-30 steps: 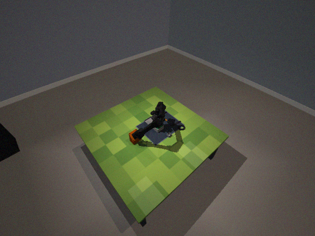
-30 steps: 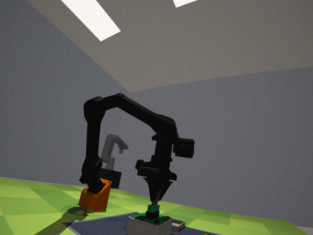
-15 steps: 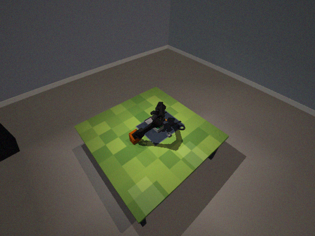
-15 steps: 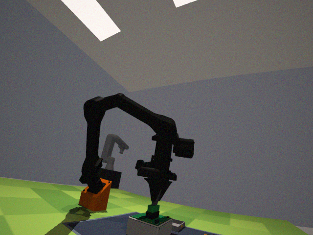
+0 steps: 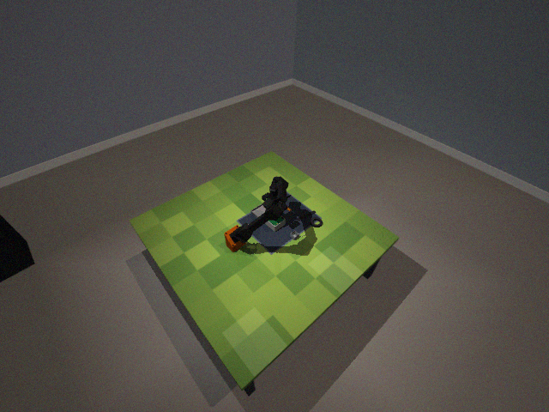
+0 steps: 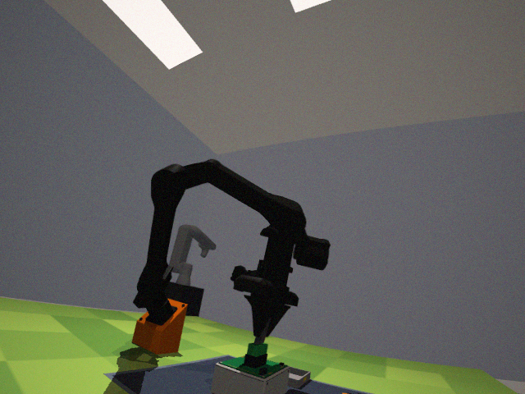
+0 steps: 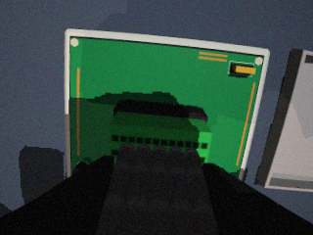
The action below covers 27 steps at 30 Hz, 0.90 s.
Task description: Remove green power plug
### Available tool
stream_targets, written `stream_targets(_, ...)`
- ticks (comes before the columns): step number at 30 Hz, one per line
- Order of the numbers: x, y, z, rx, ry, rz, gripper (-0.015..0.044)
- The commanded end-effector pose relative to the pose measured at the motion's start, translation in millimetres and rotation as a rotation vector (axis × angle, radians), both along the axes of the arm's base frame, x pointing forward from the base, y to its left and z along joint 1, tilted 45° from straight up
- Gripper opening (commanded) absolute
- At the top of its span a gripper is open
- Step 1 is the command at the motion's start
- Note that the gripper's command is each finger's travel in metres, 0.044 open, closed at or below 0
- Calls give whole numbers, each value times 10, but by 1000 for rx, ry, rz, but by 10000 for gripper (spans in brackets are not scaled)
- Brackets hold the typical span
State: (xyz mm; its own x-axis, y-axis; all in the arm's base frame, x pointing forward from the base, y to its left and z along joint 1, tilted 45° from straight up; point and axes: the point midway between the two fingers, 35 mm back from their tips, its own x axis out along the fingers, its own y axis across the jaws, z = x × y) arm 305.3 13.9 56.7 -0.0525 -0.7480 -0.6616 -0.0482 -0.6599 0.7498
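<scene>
Above the board: gripper [image 6: 260, 339] [image 7: 158, 170], pointing down and leaning a little in the exterior view, closed on something at the plug's top, most likely the wires.
Green power plug [image 6: 257, 349] [image 7: 161, 128]: directly below the fingers, at the black socket [image 6: 255, 360] on the circuit board [image 6: 230, 363] [image 7: 147, 64]; it looks seated, though how deep cannot be told.
Long axis: the plug's row of small holes runs left to right across the wrist view, and the dark cable bundle [image 7: 156, 191] comes off it toward the bottom edge.
Grey tray [image 6: 299, 377] [image 7: 293, 137]: beside the board's housing, off its right side in the wrist view, apart from the plug.
Coming move: probably a rock of the plug in its socket with the grip kept, then a lift and a carry sideways to the tray; pulling by the wires alone could slip.
Hard to make out: the fingertips' contact, dark against dark cable; the plug's near side, covered by the bundle; the tray's far end, cut off in the wrist view. From the top, the arm [image 5: 259, 223] [image 6: 245, 186] hides the plug.
</scene>
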Motion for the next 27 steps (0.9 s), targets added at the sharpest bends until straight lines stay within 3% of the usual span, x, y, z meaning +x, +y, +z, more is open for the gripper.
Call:
stream_targets(1, -3, 139, 91, 11, -6, 37, 0)
stream_targets(11, -7, 32, 229, 213, -17, 38, 0)
stream_targets(22, -2, 186, 84, -34, -4, 37, 0)
stream_targets(27, -2, 204, 83, -49, -3, 37, 0)
